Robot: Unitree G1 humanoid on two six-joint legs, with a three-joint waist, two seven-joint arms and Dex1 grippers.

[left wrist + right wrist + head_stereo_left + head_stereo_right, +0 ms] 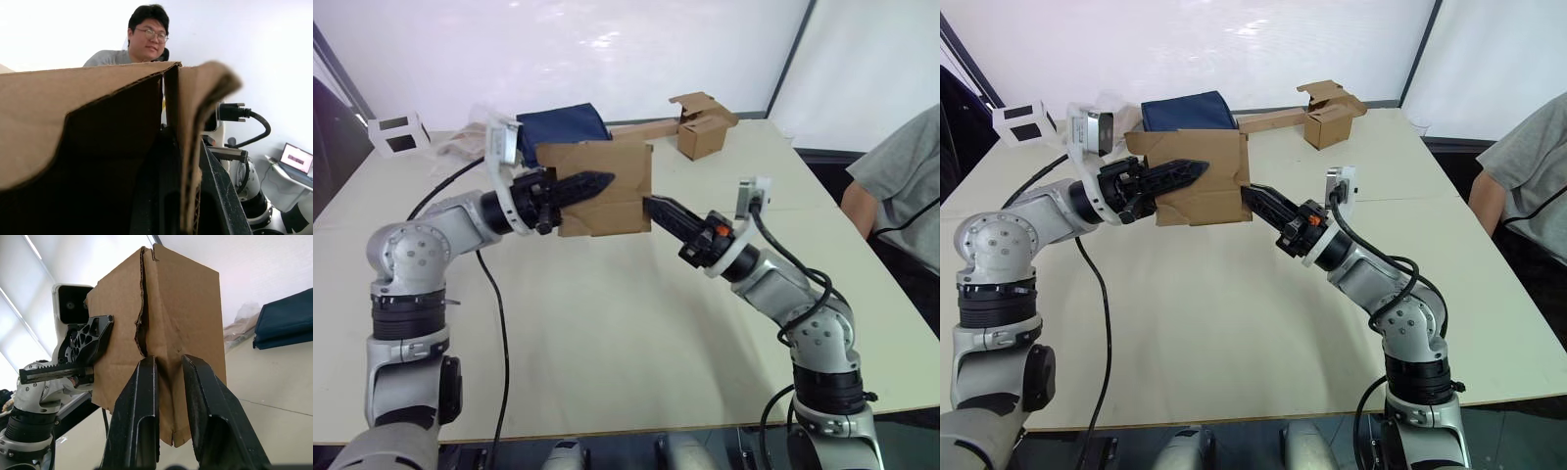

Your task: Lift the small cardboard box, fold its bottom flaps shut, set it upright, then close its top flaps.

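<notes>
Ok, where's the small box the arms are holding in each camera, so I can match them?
Left eye: small box lifted off the table, centre.
Right eye: centre-left.
Left wrist: close up, open inside showing.
Right wrist: centre, beyond the fingers.
Shared landmark: navy bundle behind it.

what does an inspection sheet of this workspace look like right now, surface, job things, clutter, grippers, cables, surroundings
surface: pale table, bare in the near part.
job's things: small cardboard box held up off the table between both arms; flaps at its ends look loose, not folded shut.
clutter: second brown box with a long cardboard strip, navy blue fabric bundle, small white block, all at the far edge.
grippers: left gripper clamps a box panel; right gripper has its tips at the box's edge, fingers slightly apart.
cables: black cable trails across the table beside the left arm; another runs along the right arm.
surroundings: seated person at the table's right side; white wall behind.
</notes>
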